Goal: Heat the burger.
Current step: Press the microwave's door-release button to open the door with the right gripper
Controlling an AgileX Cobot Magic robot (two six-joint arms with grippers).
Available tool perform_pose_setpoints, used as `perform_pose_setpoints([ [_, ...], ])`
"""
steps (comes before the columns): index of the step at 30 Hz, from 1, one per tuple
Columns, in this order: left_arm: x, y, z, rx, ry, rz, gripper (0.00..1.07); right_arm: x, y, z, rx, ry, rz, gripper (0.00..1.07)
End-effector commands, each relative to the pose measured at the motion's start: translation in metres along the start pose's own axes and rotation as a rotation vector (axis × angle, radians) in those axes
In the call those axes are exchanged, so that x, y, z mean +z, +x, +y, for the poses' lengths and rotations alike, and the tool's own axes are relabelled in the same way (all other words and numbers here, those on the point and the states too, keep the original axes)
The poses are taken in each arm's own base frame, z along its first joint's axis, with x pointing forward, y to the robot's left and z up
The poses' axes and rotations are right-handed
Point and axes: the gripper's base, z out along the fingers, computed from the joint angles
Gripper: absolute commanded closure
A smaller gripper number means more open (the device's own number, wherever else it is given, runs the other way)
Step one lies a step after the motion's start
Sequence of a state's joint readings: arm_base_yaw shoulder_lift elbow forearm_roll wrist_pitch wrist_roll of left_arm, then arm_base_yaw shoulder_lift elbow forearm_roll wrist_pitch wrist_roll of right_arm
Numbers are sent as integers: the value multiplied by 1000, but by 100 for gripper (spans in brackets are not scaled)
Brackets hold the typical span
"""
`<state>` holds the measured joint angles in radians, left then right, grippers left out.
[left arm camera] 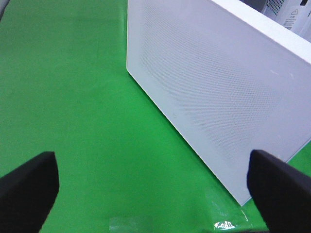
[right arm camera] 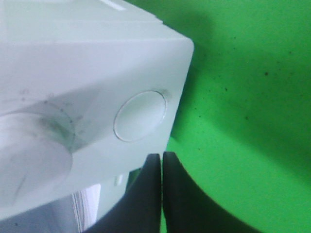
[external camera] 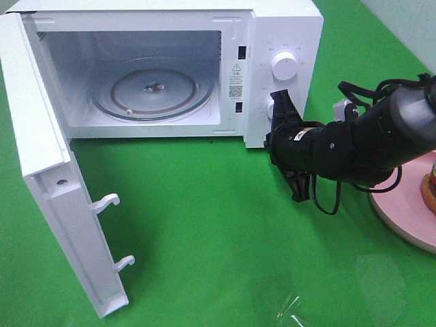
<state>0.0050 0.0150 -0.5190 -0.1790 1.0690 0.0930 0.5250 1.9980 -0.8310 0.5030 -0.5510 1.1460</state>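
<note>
The burger (external camera: 430,184) shows only as a brown and orange sliver at the far right edge, sitting on the pink plate (external camera: 402,212) and partly covered by my right arm. The white microwave (external camera: 286,27) stands with its door (external camera: 48,204) swung wide open to the left, and the glass turntable (external camera: 153,92) inside is bare. My right gripper (external camera: 279,103) is shut with nothing in it, its tips (right arm camera: 162,167) close to the round button (right arm camera: 141,115) on the control panel. My left gripper (left arm camera: 155,194) is open and empty, facing the door's outer face (left arm camera: 214,92).
Two knobs sit on the panel, the upper knob (external camera: 284,66) above my right gripper and the lower knob (right arm camera: 29,155) beside the button. Two door latch hooks (external camera: 109,201) stick out from the open door. Green cloth (external camera: 204,225) covers the table.
</note>
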Motion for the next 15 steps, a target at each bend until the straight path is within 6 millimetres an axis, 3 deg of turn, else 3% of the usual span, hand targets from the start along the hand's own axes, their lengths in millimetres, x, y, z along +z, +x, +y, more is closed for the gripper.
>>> perform_pose_setpoints([
  [1,0,1,-1,-4,7,-2,9,-9,1,5,-89,12,40,107],
  [15,0,1,-1,-4,7,-2,9,-42,9,18,-558,109,258,105],
])
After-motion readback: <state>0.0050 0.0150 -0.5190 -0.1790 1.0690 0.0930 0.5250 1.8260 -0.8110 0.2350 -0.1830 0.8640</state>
